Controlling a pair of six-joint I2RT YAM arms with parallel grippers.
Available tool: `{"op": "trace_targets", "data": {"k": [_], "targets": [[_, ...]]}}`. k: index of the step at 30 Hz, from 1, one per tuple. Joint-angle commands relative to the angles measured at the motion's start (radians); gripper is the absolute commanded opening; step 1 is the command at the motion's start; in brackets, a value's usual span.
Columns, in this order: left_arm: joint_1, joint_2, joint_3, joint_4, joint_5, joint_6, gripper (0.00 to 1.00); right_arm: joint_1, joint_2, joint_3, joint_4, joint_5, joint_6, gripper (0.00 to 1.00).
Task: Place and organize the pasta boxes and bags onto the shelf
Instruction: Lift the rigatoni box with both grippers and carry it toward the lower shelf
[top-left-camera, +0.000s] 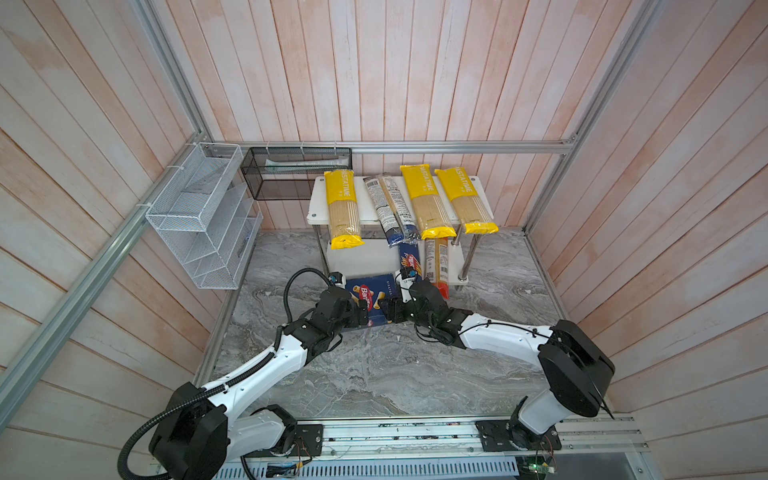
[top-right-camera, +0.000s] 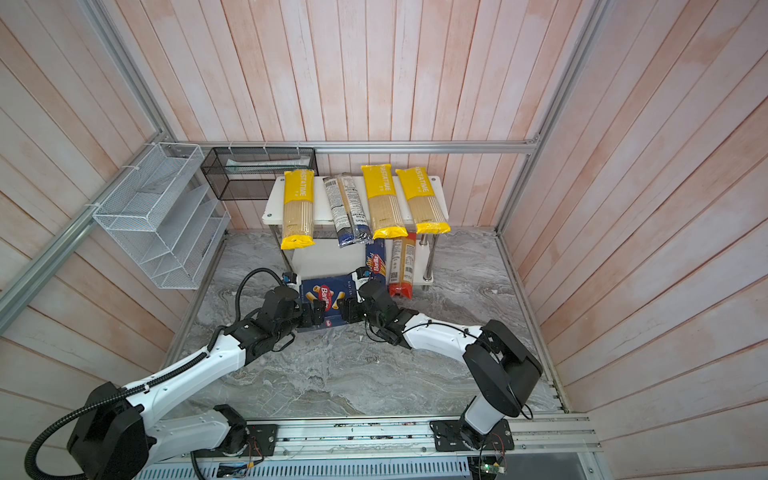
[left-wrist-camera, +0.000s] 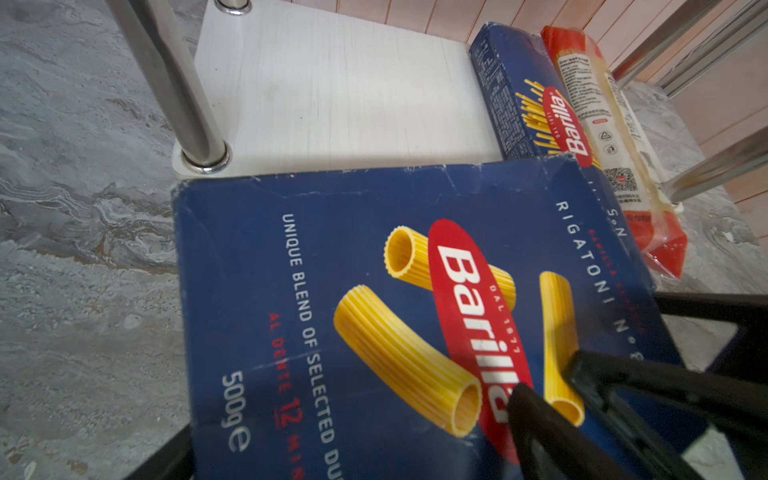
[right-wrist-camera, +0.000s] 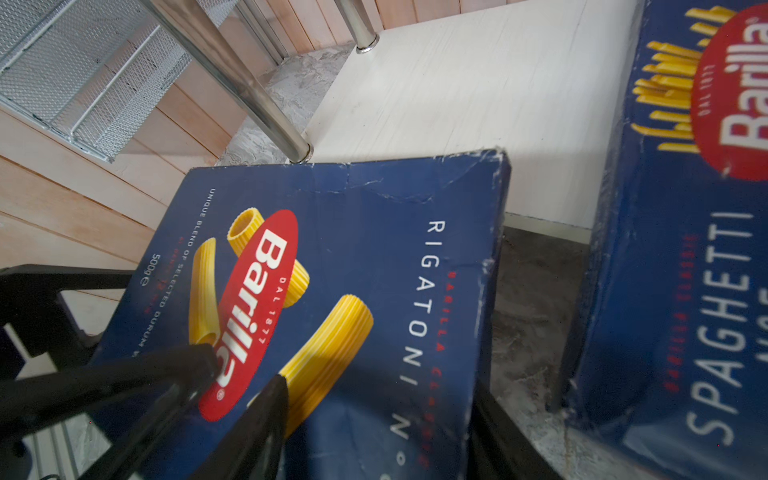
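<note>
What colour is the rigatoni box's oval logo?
The oval logo is red with white letters; clearest in the left wrist view.

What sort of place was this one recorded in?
Probably a purpose-built robot test booth dressed as a pantry, not a real home: plank walls set in an aluminium frame, two arms mounted on a rail, and a small shelf of pasta bags.

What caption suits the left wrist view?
Black gripper fingers on the wide dark blue cardboard rigatoni box, far edge at the shelf's white lower board.
</note>
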Motion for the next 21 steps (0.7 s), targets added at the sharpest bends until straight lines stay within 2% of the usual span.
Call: {"op": "trace_targets", "data": {"k": [1, 21], "targets": [[-0.032, 0.015, 0.087, 0.252, 0.200, 0.037, 1.00, 0.047, -0.030, 0.087, 0.196, -0.189, -0.028, 0.62], [0.064, 0.148, 0.180, 0.324, 0.273, 0.076, 1.00, -0.013, 0.052, 0.168, 0.200, -0.235, -0.020, 0.62]]}}
